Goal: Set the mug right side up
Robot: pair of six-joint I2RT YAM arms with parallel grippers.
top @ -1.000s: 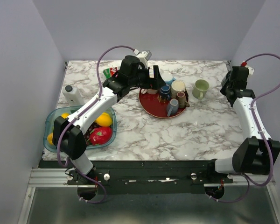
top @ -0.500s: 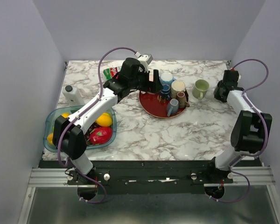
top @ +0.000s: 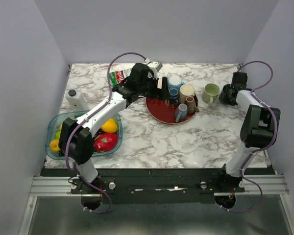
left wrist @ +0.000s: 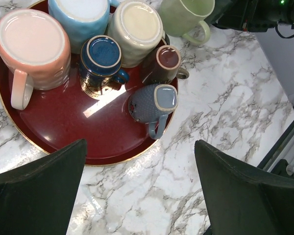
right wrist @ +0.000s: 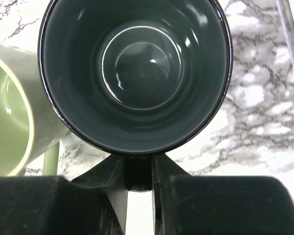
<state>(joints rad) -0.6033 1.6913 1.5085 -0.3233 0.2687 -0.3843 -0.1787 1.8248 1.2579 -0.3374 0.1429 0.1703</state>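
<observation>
My right gripper [right wrist: 138,181] is shut on the handle of a black mug [right wrist: 137,73], whose open mouth faces the wrist camera with its glossy dark inside showing. In the top view this mug [top: 227,94] is at the table's back right, just right of a pale green mug [top: 210,93], with the right gripper [top: 233,91] behind it. The left gripper [left wrist: 139,191] hangs open and empty above the near edge of a red tray [left wrist: 63,132]. On the tray stand several mugs bottom up, among them a pink one [left wrist: 34,44] and a dark blue one [left wrist: 102,56].
A grey-blue mug [left wrist: 154,103] stands bottom up at the tray's near rim. The green mug [right wrist: 10,122] stands upright, close against the black mug. A teal bin of fruit [top: 56,128] and a white bottle [top: 76,99] are at the left. A green packet [top: 118,76] lies at the back.
The right arm has folded in and swung left, bringing the black mug close beside the green mug. The left arm has moved slightly down over the tray, still open.
</observation>
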